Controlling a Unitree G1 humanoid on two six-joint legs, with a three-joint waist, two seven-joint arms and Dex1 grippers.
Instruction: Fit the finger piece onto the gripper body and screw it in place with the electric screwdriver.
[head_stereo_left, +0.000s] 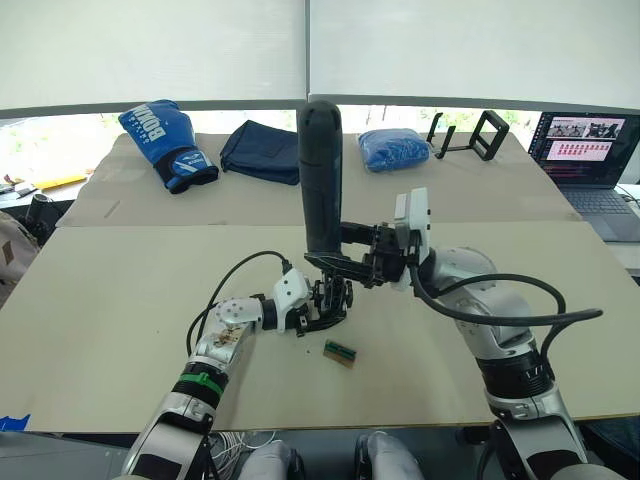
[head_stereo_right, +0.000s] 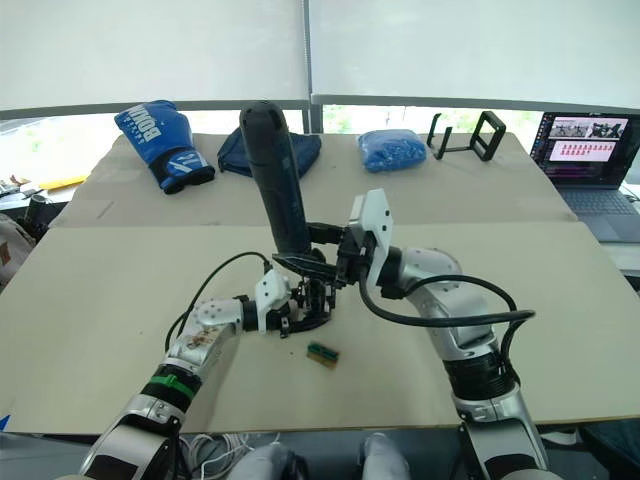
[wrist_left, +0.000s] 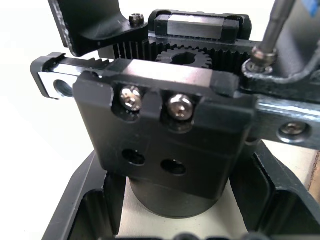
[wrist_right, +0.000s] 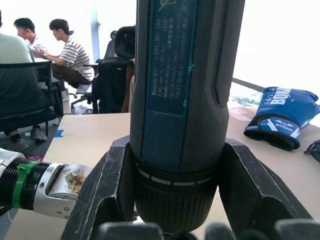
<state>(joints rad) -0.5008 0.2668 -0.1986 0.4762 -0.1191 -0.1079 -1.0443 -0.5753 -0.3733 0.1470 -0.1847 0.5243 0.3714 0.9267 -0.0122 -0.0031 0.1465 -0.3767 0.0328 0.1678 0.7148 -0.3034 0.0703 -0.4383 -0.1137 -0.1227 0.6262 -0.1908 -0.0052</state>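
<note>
1. The right end effector is clamping its black fingers on the electric screwdriver, a thick matte cylinder with a rounded end, upright at frame centre.
2. The left end effector is gripping the gripper body, black with silvery screws, on the beige surface.
3. The bit tip is being hidden.

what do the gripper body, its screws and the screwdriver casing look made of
Gripper body: looks like matte black plastic or anodised metal, with crisp machined-looking edges; hard to tell which. Screws: shiny silvery metal with hex sockets. Electric screwdriver: dark casing, probably hard plastic, with finely textured grip panels that look rubbery.
</note>
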